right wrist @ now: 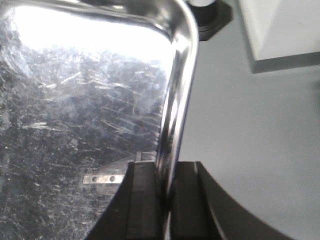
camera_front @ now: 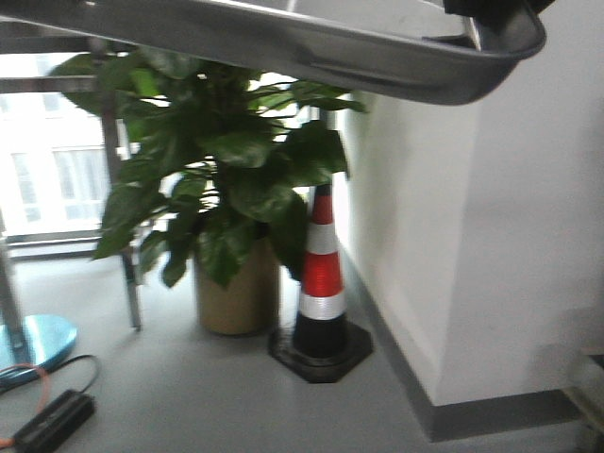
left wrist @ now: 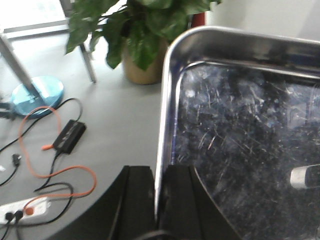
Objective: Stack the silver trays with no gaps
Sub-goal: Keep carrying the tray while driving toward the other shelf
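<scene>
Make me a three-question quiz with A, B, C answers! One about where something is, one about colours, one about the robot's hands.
1. Where is the traffic cone?
A. Inside a box
B. Between the potted plant and the wall
C. On a chair

2. What colours are its stripes?
A. Blue and yellow
B. Green and black
C. Red and white

3. How is the silver tray held?
A. The left gripper and right gripper each pinch a rim
B. It lies on the floor
C. By one gripper only

1 B: the front view shows it there.
2 C: red and white bands show.
3 A: each wrist view shows fingers on both sides of a rim.
</scene>
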Tool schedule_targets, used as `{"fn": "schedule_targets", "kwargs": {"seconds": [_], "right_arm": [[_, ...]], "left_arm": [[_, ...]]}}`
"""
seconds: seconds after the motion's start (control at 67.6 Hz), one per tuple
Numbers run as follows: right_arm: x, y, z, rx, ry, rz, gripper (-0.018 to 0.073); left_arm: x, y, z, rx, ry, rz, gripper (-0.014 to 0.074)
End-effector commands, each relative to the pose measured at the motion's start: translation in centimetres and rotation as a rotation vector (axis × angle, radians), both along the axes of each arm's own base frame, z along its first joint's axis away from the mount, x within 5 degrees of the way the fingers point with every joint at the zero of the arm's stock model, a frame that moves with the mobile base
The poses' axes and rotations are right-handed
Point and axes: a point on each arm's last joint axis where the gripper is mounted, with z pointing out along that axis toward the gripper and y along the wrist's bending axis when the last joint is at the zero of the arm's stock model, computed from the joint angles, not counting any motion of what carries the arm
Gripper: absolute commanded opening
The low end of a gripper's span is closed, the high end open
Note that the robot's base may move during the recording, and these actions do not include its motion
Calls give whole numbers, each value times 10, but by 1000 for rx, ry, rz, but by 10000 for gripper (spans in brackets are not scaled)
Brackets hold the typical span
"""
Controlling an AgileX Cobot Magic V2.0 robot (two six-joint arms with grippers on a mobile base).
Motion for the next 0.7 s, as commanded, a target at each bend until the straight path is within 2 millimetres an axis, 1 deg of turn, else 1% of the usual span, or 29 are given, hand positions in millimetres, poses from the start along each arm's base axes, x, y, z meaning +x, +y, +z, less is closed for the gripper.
{"fn": "schedule_targets", "kwargs": {"seconds": [0.0,0.681], "right_arm": [[-3,33,25,317,-153,260,-15],[-3,33,25,319,-153,261,-15]], "left_arm": [[0,-13,4,-56,-37,-104,-16],[0,-13,4,-56,-37,-104,-16]]}}
